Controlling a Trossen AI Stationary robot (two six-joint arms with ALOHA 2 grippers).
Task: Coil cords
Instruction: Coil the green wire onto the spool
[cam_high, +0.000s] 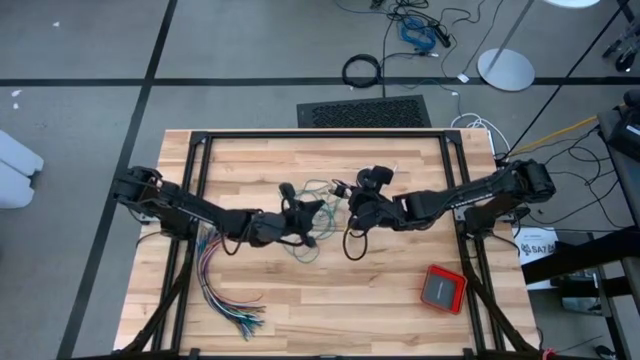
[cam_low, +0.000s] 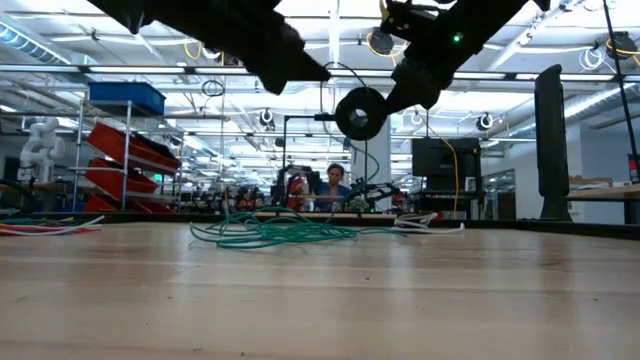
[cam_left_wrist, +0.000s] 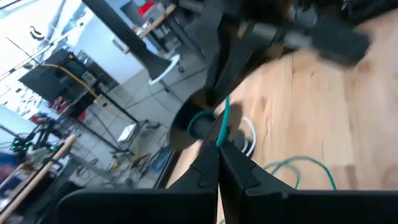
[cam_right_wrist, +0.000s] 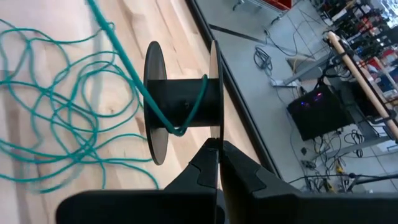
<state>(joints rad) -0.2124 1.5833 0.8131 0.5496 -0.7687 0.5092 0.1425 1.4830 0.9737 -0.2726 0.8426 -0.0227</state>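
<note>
A black spool (cam_right_wrist: 183, 102) hangs in the air above the table's middle, also seen in the low view as the spool (cam_low: 360, 112). My right gripper (cam_right_wrist: 217, 144) is shut on it. The teal cord (cam_right_wrist: 50, 124) takes a turn around the spool's core, and most of it lies in a loose heap (cam_low: 280, 232) on the wood. My left gripper (cam_left_wrist: 219, 149) is shut on the teal cord right beside the spool (cam_left_wrist: 198, 123). A thin black cord (cam_high: 351, 243) makes a loop near my right gripper (cam_high: 352, 208); the end of a separate white cord (cam_low: 432, 222) lies on the table. My left gripper pinches a single strand of the teal cord (cam_left_wrist: 222, 127) between its two fingertips, a short way from the spool's core. The strand runs straight from the fingers to the core. My right gripper pinches the rim of one spool flange (cam_right_wrist: 213, 140) between its two fingers. The spool is lifted clear of the table with its axis about level.
A fanned bundle of many-coloured wires (cam_high: 225, 300) lies at the table's near left. A red box (cam_high: 443, 288) sits near the right front corner. A black frame (cam_high: 320, 135) runs along the table's edges. People and shelves show far beyond the table.
</note>
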